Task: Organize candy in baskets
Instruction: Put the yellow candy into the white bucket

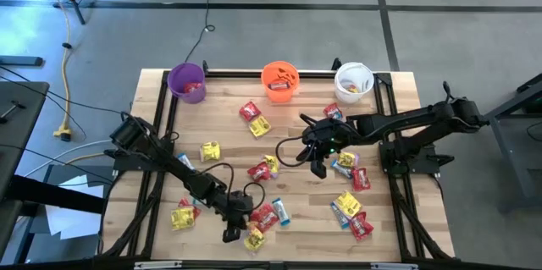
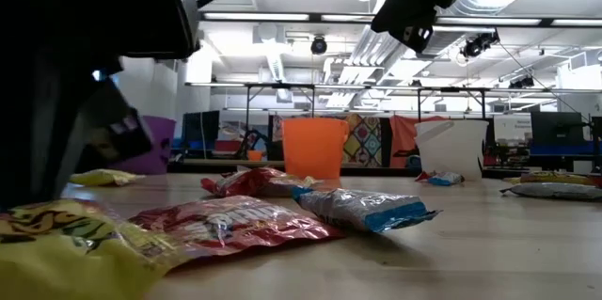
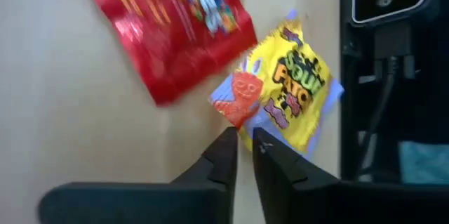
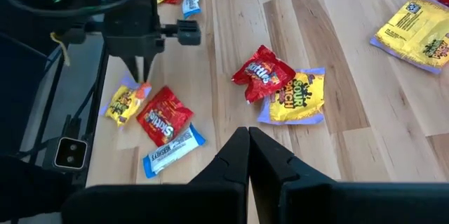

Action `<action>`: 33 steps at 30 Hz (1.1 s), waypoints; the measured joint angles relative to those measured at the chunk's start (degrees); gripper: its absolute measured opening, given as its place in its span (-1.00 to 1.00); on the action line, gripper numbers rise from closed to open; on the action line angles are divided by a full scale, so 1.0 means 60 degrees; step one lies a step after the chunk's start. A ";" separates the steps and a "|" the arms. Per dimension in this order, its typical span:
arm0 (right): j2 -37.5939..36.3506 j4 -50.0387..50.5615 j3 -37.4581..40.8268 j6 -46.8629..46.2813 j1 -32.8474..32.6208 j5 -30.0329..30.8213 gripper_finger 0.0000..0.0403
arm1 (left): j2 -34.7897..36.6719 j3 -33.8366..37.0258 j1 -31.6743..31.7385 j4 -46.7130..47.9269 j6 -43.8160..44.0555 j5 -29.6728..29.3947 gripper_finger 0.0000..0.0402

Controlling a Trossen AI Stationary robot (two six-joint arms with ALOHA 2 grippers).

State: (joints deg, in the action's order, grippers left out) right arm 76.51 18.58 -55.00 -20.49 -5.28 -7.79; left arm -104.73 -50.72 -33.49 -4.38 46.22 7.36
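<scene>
A few wrapped candies were seen in the three round plastic buckets (image 1: 280, 78); most remained scattered. The left gripper (image 3: 243, 144), clenched empty, hovered beside a yellow sour-candy packet (image 3: 291, 87). The right gripper (image 4: 248, 138) was closed, empty.

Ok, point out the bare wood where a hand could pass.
Bare wood: between the purple bucket and the lone yellow packet; also the near edge between the two candy clusters. Crowded: around the right gripper and the left gripper.

1. The right gripper (image 4: 248, 155) hangs above the wooden table (image 4: 337, 140), fingers closed together.
2. Below it, a red packet (image 4: 263, 74) overlaps a yellow packet (image 4: 298, 101).
3. Farther off, the left gripper (image 4: 142, 73) touches another yellow packet (image 4: 123, 103).
</scene>
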 joint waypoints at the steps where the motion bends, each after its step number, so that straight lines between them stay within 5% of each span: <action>1: 0.0000 0.0001 0.0000 -0.0002 0.0000 -0.0019 -1.00 | -0.0003 0.0000 -0.0079 0.0004 0.0251 -0.0038 -0.76; 12: 0.0000 -0.0001 0.0000 0.0251 0.0000 -0.0224 -1.00 | -0.0074 -0.0007 -0.0434 -0.0090 0.1758 -0.1672 -0.30; 33: 0.0000 0.0005 0.0000 0.0430 0.0000 -0.0277 -1.00 | -0.0526 -0.0029 -0.0394 -0.0717 0.1239 -0.1932 -0.27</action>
State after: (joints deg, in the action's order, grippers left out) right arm 76.51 18.61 -55.00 -17.91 -5.28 -9.45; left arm -107.89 -50.89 -35.86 -8.69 53.65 -4.23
